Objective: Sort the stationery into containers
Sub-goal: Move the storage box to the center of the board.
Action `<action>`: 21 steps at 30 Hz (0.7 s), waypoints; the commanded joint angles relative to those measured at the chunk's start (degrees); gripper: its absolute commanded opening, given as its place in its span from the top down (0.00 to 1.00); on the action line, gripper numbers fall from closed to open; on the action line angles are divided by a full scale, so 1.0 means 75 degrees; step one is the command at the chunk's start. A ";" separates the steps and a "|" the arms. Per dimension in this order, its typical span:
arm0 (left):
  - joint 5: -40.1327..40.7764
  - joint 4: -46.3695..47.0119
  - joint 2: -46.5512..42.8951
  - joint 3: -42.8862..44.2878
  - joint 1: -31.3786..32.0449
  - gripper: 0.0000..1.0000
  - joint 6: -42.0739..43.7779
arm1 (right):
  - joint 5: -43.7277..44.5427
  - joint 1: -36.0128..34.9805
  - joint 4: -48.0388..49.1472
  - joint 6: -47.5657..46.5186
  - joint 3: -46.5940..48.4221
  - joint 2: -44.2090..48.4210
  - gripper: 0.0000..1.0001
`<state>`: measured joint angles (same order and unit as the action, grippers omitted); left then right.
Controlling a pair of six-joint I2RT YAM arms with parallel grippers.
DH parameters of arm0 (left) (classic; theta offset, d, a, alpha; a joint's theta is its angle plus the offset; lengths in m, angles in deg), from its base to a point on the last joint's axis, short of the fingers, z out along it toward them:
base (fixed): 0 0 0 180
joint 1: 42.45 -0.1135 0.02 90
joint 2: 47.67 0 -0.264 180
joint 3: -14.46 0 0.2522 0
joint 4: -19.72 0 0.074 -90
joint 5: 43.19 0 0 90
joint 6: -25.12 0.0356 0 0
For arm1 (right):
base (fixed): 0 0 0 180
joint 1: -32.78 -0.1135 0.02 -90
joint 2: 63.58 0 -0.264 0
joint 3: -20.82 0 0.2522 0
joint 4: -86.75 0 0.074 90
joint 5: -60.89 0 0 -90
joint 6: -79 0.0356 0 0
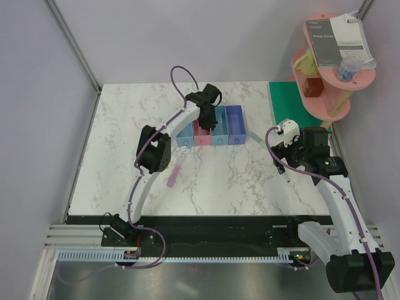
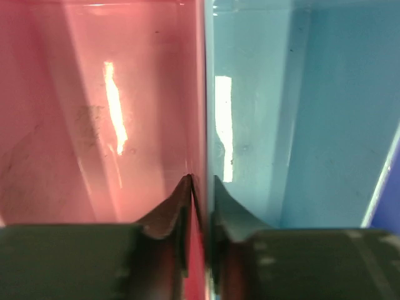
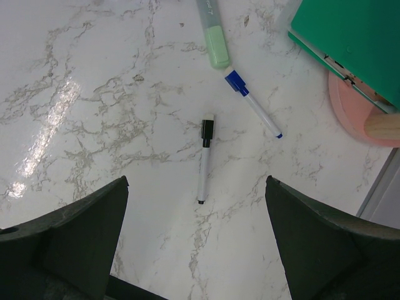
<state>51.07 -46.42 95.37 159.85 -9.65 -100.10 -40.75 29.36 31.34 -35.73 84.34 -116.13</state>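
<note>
With right claw (image 3: 195, 184) wide over thin black-capped pen (image 3: 204, 159) flat on table (image 3: 94, 125), left claw (image 2: 201, 187) narrow, seemingly empty, above pink bin (image 2: 94, 125) and light-blue bin (image 2: 300, 125): could scrape table, roll pen aside, miss.

White arm links (image 1: 342, 200), black joints (image 1: 154, 153), purple cables (image 1: 173, 76), dark grey right hand (image 3: 195, 182)

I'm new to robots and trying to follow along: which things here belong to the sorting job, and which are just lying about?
Part of the job: row of bins, pink marker, green highlighter, blue-capped pen, black-capped pen.

Just lying about: green mat, pink shelf, booklet on it.
</note>
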 commanded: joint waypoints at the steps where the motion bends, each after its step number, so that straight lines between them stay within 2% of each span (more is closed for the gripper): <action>1: -0.1094 0.0081 0.0475 -0.0300 -0.0037 0.69 -0.0156 | -0.0088 -0.0013 0.0127 0.0028 0.0093 0.0117 0.02; 2: -0.1210 0.0140 0.0417 -0.0348 -0.0049 0.56 -0.0120 | -0.0100 -0.0001 0.0139 0.0040 0.0081 0.0117 0.02; 5: -0.1293 0.0199 0.0205 -0.0558 -0.0072 0.45 -0.0027 | -0.0170 -0.0013 0.0151 0.0040 0.0092 0.0035 0.02; 21: -0.0790 0.0398 -0.1586 -0.1333 -0.0107 0.43 0.0957 | -0.0499 -0.0013 0.0455 -0.0393 -0.0071 -0.0445 0.02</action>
<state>43.48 -43.12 90.46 149.60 -10.48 -97.63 -42.85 29.36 32.30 -36.49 84.34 -118.08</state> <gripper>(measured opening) 0.561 0.982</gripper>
